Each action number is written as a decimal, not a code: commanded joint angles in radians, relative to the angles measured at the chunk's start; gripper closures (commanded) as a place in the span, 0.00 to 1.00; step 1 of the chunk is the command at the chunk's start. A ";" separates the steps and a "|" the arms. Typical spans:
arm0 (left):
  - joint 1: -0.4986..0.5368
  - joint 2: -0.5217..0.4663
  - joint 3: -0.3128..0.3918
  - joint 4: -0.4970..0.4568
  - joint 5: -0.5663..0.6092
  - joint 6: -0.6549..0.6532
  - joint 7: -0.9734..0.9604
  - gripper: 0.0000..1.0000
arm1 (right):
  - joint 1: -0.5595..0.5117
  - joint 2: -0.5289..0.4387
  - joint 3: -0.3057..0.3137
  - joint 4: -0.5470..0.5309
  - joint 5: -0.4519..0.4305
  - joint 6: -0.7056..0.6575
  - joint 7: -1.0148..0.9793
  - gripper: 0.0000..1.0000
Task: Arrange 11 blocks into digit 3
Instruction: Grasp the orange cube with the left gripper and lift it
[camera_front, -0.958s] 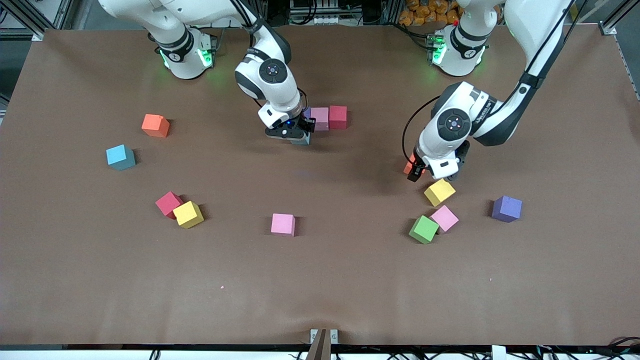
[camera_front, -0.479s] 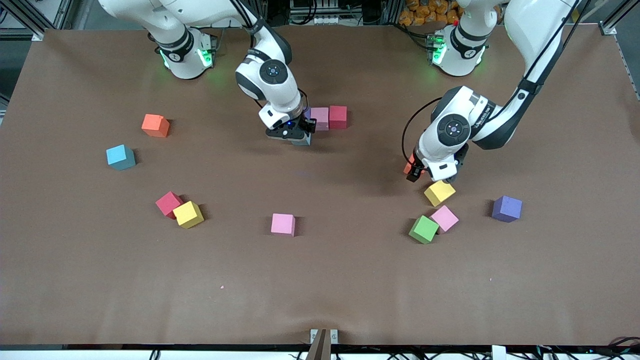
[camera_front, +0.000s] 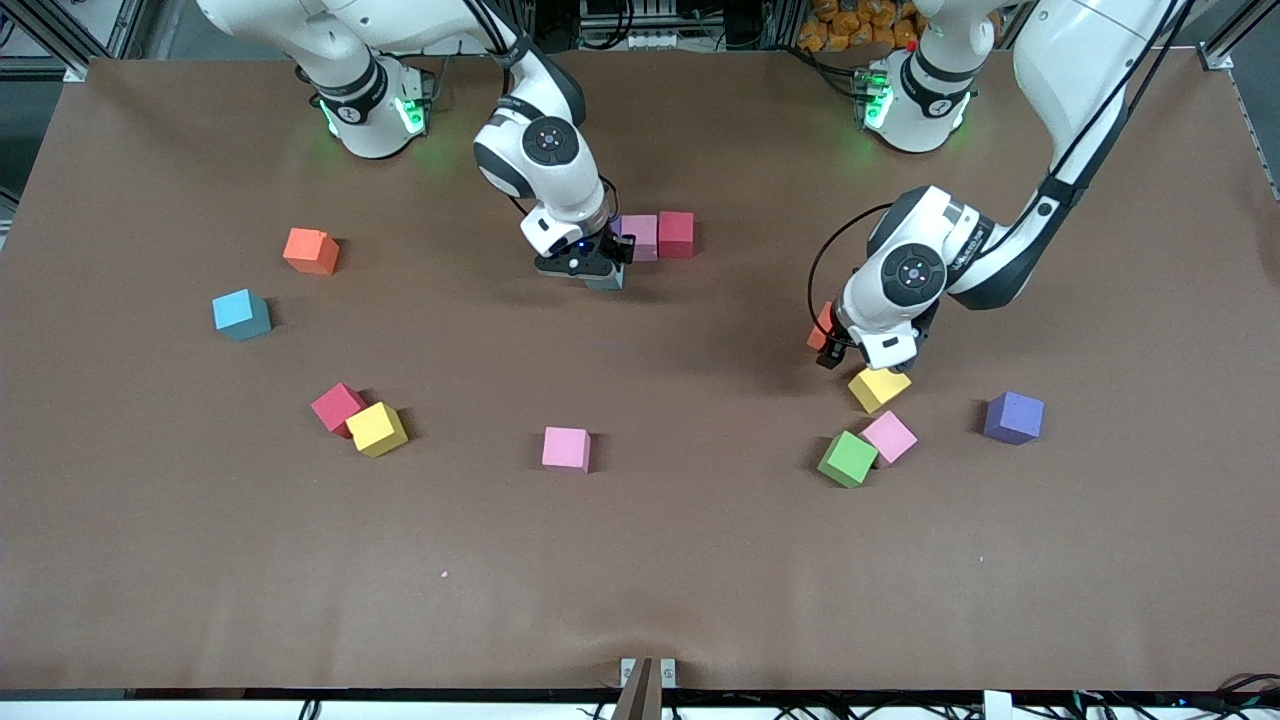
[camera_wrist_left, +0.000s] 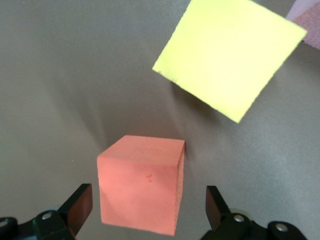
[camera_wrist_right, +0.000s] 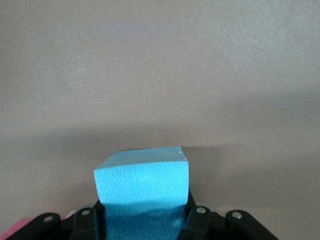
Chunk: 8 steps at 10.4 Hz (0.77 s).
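My right gripper (camera_front: 600, 272) is shut on a light blue block (camera_front: 606, 279), low over the table next to a pink block (camera_front: 639, 237) and a red block (camera_front: 676, 233) that stand in a row. The right wrist view shows the blue block (camera_wrist_right: 142, 182) clamped in the gripper (camera_wrist_right: 142, 217). My left gripper (camera_front: 826, 342) is open around an orange block (camera_front: 819, 327) on the table. In the left wrist view that block (camera_wrist_left: 140, 185) stands between the spread fingers of the gripper (camera_wrist_left: 148, 207), not touching them. A yellow block (camera_front: 879, 388) (camera_wrist_left: 230, 55) lies close by.
Loose blocks lie about: orange (camera_front: 310, 250), blue (camera_front: 241, 314), red (camera_front: 337, 408) touching yellow (camera_front: 377, 428), pink (camera_front: 566, 448), green (camera_front: 847, 459) touching pink (camera_front: 889, 436), purple (camera_front: 1013, 417). A purple sliver (camera_front: 613, 224) shows by the right hand.
My left hand has sunk lower around the orange block. My right gripper has shifted only slightly with the blue block. The loose blocks have not moved.
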<state>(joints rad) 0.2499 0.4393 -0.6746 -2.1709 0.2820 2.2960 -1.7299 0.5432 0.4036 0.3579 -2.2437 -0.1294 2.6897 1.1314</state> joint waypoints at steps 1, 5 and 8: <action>0.015 0.029 -0.010 0.003 0.043 0.011 0.010 0.00 | 0.034 0.032 -0.023 0.015 -0.056 0.007 0.033 0.71; 0.015 0.061 -0.010 0.005 0.046 0.017 0.010 0.00 | 0.035 0.034 -0.025 0.013 -0.059 0.007 0.033 0.71; 0.015 0.081 -0.010 0.016 0.069 0.019 0.010 0.34 | 0.035 0.032 -0.027 0.009 -0.061 0.007 0.037 0.71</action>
<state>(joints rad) 0.2533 0.5049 -0.6747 -2.1695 0.3217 2.3113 -1.7286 0.5545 0.4037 0.3511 -2.2437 -0.1605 2.6880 1.1316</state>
